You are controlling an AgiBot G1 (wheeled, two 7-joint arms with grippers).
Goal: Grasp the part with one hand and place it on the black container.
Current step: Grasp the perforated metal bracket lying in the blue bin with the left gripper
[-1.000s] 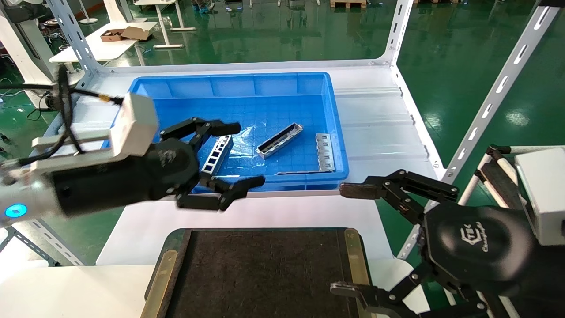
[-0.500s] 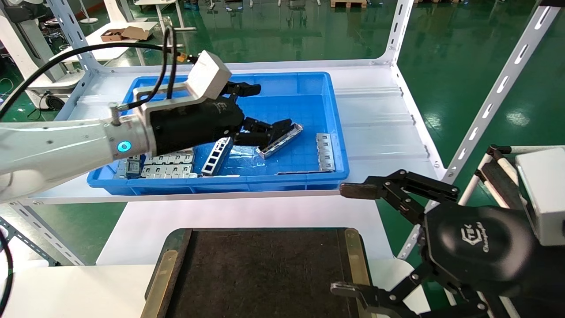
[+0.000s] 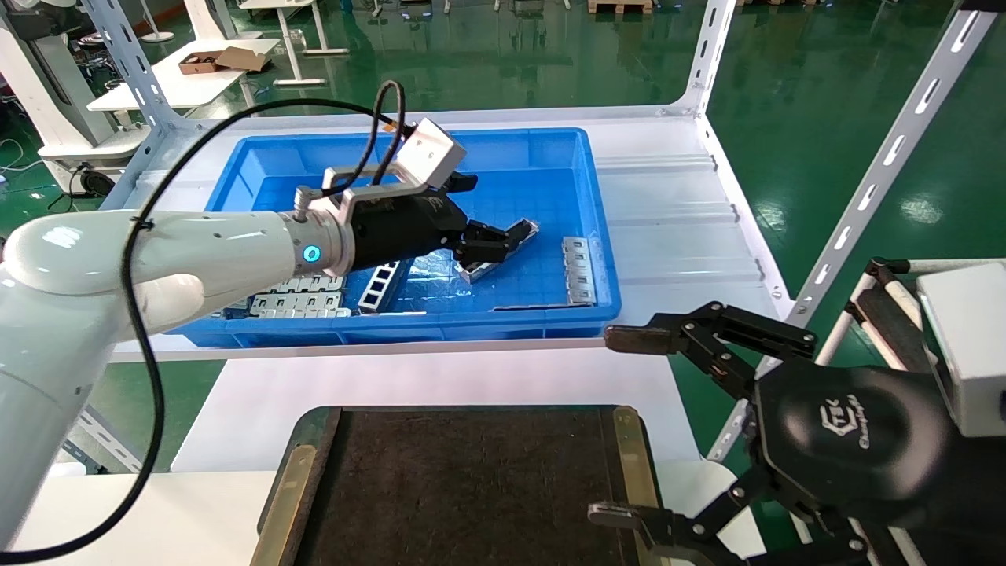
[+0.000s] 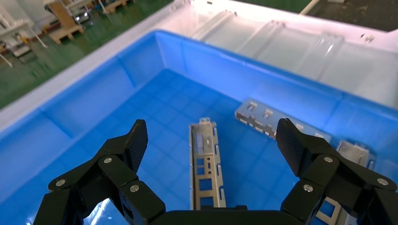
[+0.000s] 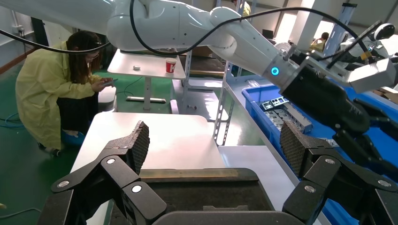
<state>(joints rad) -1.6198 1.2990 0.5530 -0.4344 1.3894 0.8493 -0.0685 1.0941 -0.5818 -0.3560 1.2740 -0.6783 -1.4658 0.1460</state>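
The part [image 3: 474, 272] is a narrow silver-grey channel lying on the floor of the blue bin [image 3: 511, 138]. My left gripper [image 3: 483, 211] is open, low inside the bin, right over the part. In the left wrist view the part [image 4: 205, 168] lies lengthwise between the spread fingers of the left gripper [image 4: 213, 138], untouched. The black container [image 3: 456, 487] lies at the near edge, with brass-coloured side strips. My right gripper [image 3: 621, 428] is open and empty by the container's right side; its wrist view shows the right gripper [image 5: 213, 145] above the black container [image 5: 187, 187].
A ladder-like bar [image 3: 383, 283] and flat slotted plates [image 3: 295, 297] lie left of the part; another plate [image 3: 578, 271] lies right of it. White slotted shelf posts [image 3: 872, 189] stand at the right. A person in yellow [image 5: 70, 84] crouches beyond the table.
My left arm has swung from in front of the bin down and into it, ending open over the part. The right arm has not moved.
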